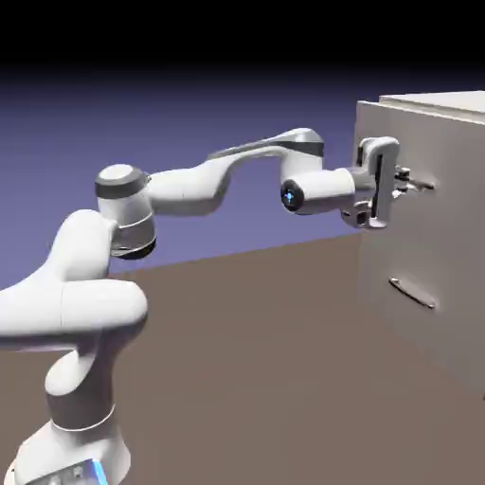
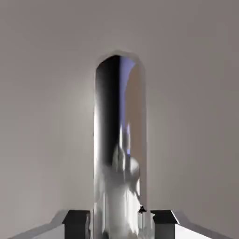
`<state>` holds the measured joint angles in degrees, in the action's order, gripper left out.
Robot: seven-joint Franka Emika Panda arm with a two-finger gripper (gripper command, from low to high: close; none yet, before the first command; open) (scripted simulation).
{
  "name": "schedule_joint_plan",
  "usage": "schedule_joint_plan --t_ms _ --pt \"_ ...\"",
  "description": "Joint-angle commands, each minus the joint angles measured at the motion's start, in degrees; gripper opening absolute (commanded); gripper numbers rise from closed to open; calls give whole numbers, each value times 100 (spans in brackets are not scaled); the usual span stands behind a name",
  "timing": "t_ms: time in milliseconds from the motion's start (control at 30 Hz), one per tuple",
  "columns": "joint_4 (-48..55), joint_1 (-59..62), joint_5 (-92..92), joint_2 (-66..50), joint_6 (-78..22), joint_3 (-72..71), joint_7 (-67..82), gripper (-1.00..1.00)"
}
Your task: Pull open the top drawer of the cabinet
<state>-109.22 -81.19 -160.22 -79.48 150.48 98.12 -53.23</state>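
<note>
Against blue-violet backdrop [image 1: 189, 123], fingers [image 2: 77, 219] flank top drawer's [image 1: 417, 142] handle [image 2: 119, 140].

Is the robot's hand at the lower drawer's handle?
No, the gripper is at the top drawer handle; the lower handle hangs untouched below.

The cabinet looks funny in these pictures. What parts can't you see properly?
- Cabinet, exterior view: its right side is cut off by the picture's edge.
- Top drawer's handle, hand view: its lower end is cut off by the bottom edge.
- Gripper: whether its fingertips touch the handle is unclear.
</note>
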Motion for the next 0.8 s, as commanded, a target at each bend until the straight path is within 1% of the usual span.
schedule_joint_plan --t_ms 0,367,567,667,700,767 --pt "-208 -161 6 -2 -50 41 24 -100" --pt "-2492 -2158 194 -107 -370 600 213 -100" --pt "-3635 -3404 460 -265 -280 965 200 -100" --pt "-4026 -3896 594 -344 -182 1106 168 -100" --pt "-4026 -3896 594 -344 -182 1106 168 100" --pt "-4169 -4104 660 -379 -116 1162 147 100"
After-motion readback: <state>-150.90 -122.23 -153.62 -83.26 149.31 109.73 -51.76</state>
